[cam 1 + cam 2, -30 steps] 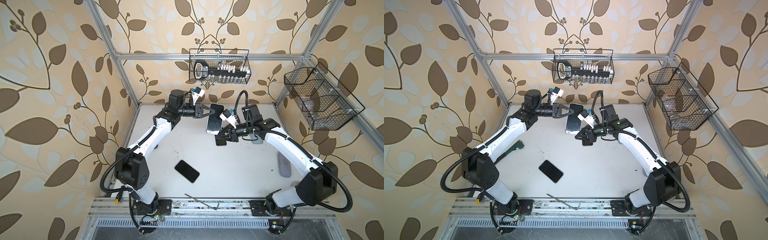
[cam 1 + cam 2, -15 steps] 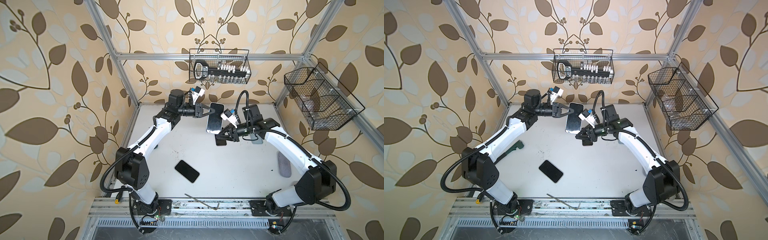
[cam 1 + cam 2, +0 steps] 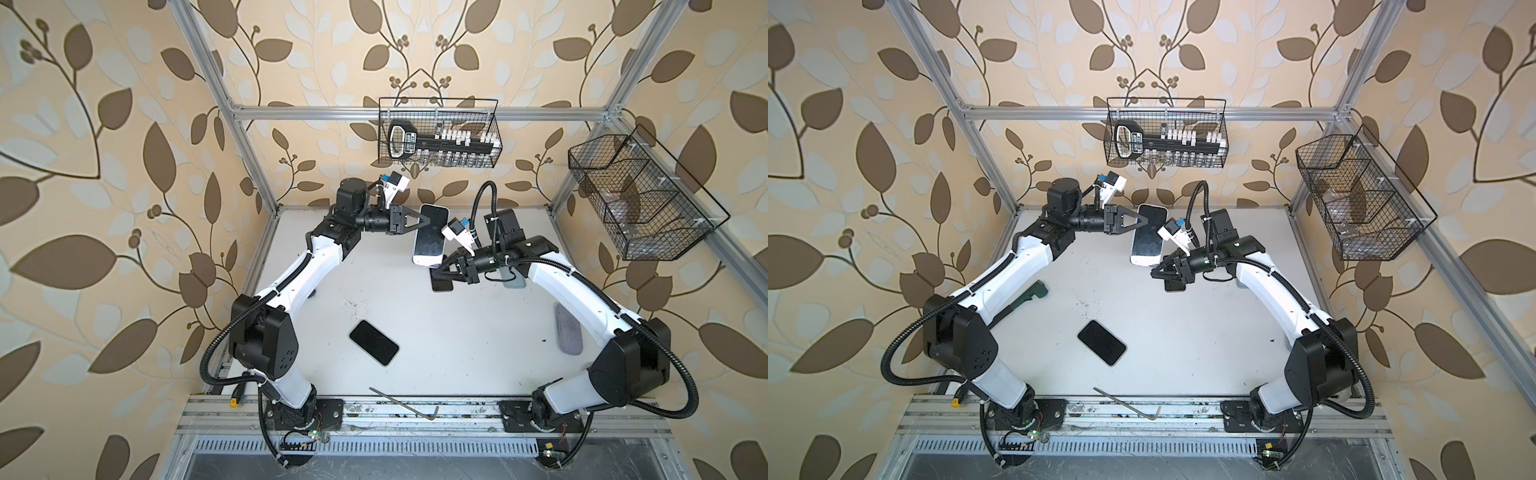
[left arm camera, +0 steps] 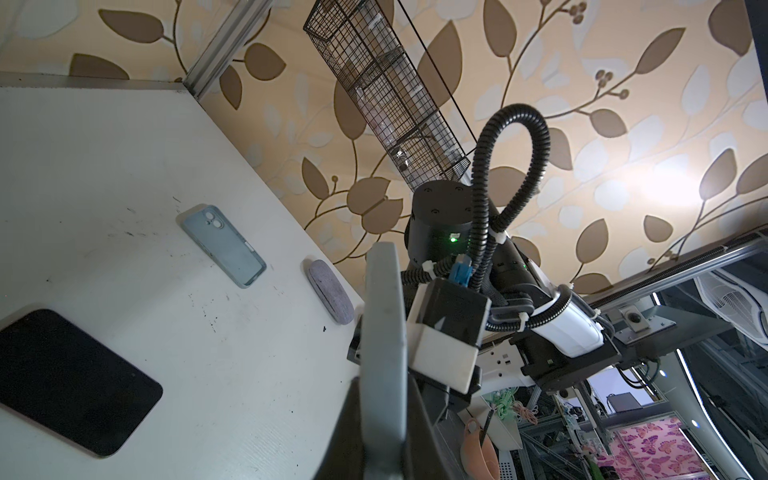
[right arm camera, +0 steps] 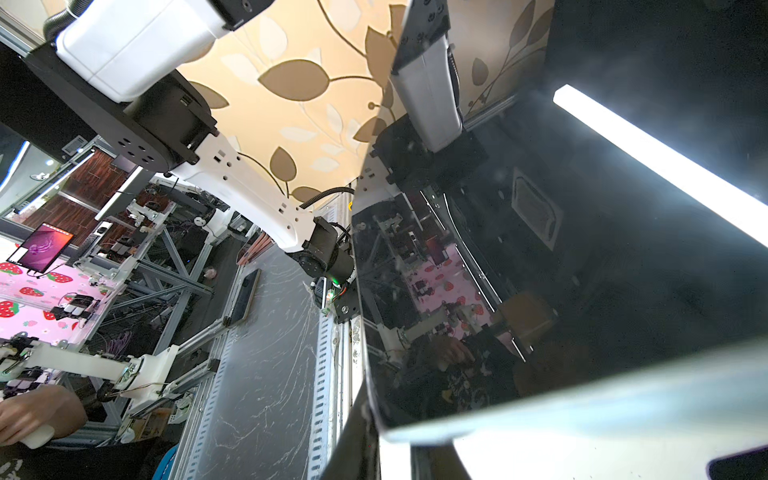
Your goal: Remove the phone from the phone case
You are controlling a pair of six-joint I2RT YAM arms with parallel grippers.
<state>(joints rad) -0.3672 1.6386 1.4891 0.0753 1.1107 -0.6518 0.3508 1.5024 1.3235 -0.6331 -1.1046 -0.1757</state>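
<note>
The phone (image 3: 430, 235) (image 3: 1148, 239), dark screen up in its white phone case (image 4: 384, 332), hangs tilted above the back of the table. My left gripper (image 3: 422, 220) (image 3: 1139, 221) (image 4: 384, 399) is shut on the upper part of its left side edge. My right gripper (image 3: 436, 269) (image 3: 1156, 273) (image 5: 390, 453) meets its lower right corner. In the right wrist view the case's pale rim (image 5: 582, 395) runs between the closed-in fingers, and the glossy screen (image 5: 540, 270) fills most of the frame.
On the white table (image 3: 478, 340) lie a bare black phone (image 3: 374, 343) (image 4: 70, 378), another dark phone (image 3: 441, 284) under my right gripper, an empty pale blue case (image 3: 514, 280) (image 4: 224, 245), a grey pouch (image 3: 568, 334) and a hex key (image 3: 405, 401). Wire baskets (image 3: 438, 133) (image 3: 640, 195) hang on the walls.
My right gripper's fingers have closed in on the lower corner of the cased phone. The left arm and the phone have stayed where they were.
</note>
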